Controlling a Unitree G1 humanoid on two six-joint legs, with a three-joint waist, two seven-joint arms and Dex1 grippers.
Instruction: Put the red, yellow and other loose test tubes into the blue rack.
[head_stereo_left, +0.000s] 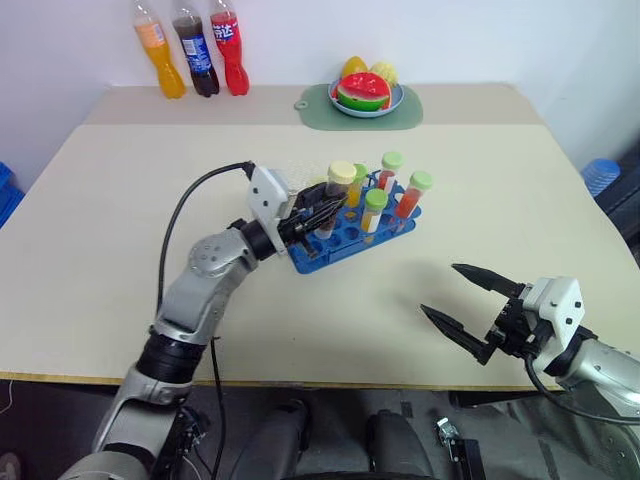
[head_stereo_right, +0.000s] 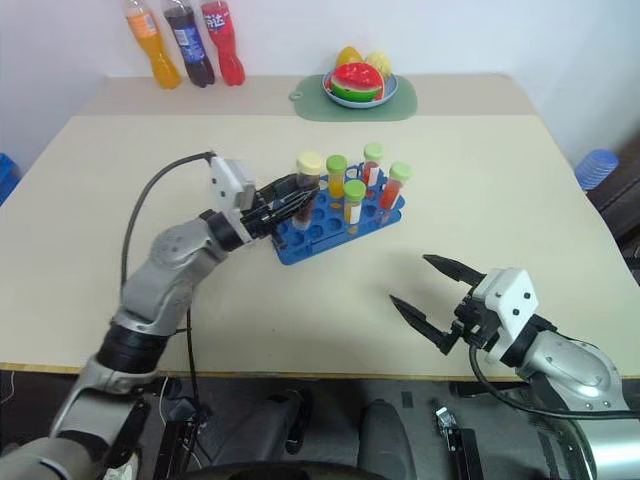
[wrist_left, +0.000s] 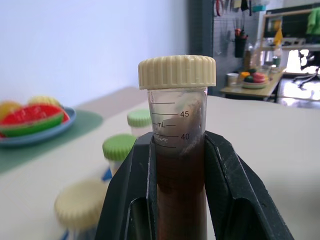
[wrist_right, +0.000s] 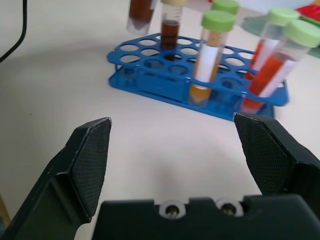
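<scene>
The left gripper (head_stereo_left: 318, 214) is clamped on a tube of dark brown liquid (wrist_left: 179, 170) with a pale cap, holding it upright above the near left end of the blue rack (head_stereo_left: 345, 238), its bottom clear of the holes. The rack sits near the middle of the table (head_stereo_left: 120, 250). Several capped tubes stand in it: one with yellow liquid and a green cap (head_stereo_left: 373, 212), one with red-orange liquid and a green cap (head_stereo_left: 412, 195), two more green-capped tubes (head_stereo_left: 388, 170) behind them, and a second brown tube with a pale cap (wrist_right: 170, 27). The right gripper (head_stereo_left: 468, 307) hangs above the table's near right part, well apart from the rack, its two black fingers spread wide and holding nothing. At the far edge stand three soda bottles (head_stereo_left: 190, 50) and a plate of fruit (head_stereo_left: 366, 93) on a green mat.
</scene>
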